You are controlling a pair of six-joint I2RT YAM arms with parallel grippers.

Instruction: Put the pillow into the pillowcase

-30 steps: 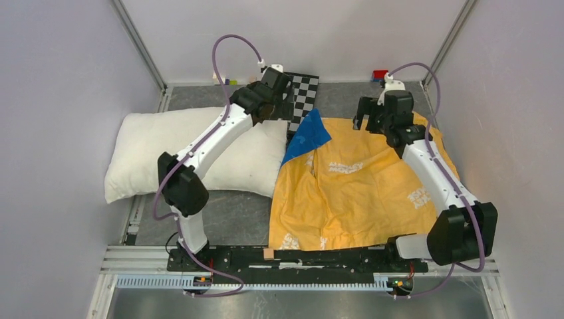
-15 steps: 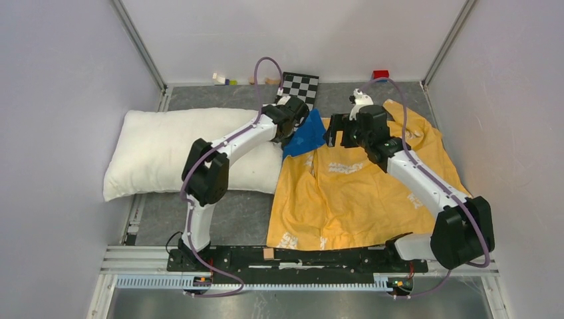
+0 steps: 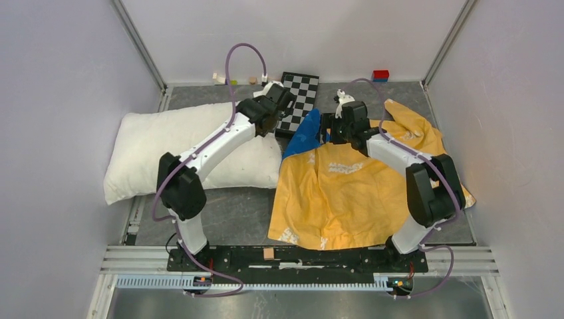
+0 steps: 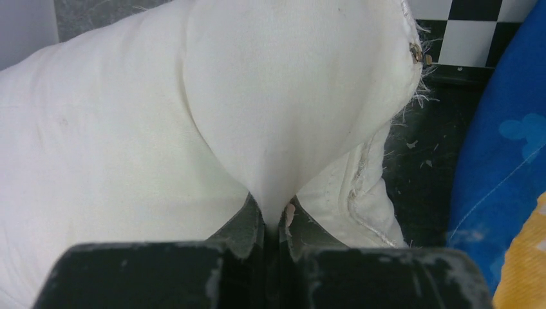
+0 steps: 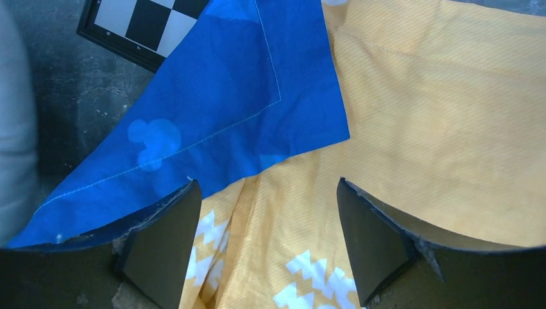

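The pillow [image 3: 166,149] lies on the left half of the dark grey surface [image 3: 233,212], long side running left to right, its right end just beside the pillowcase [image 3: 359,193], which is spread out flat and rumpled over the right half, white lettering facing up. The left arm [image 3: 213,143] reaches across the pillow to its far right corner, and the left wrist view shows the left jaws closed tight on a pinched-up fold of the off-white fabric near a frayed seam. The right arm [image 3: 399,156] stretches leftwards over the pillowcase to its far left corner, where a blue cloth [image 3: 306,133] with paler blue prints overlaps the orange fabric. The right jaws stand wide apart above that overlap, one side over the blue edge, the other over the orange, with nothing gripped between them; whether the tips touch the fabric cannot be told. A black-and-white checkerboard [image 3: 300,93] lies just beyond the blue cloth, and a small red block [image 3: 380,74] sits against the far wall
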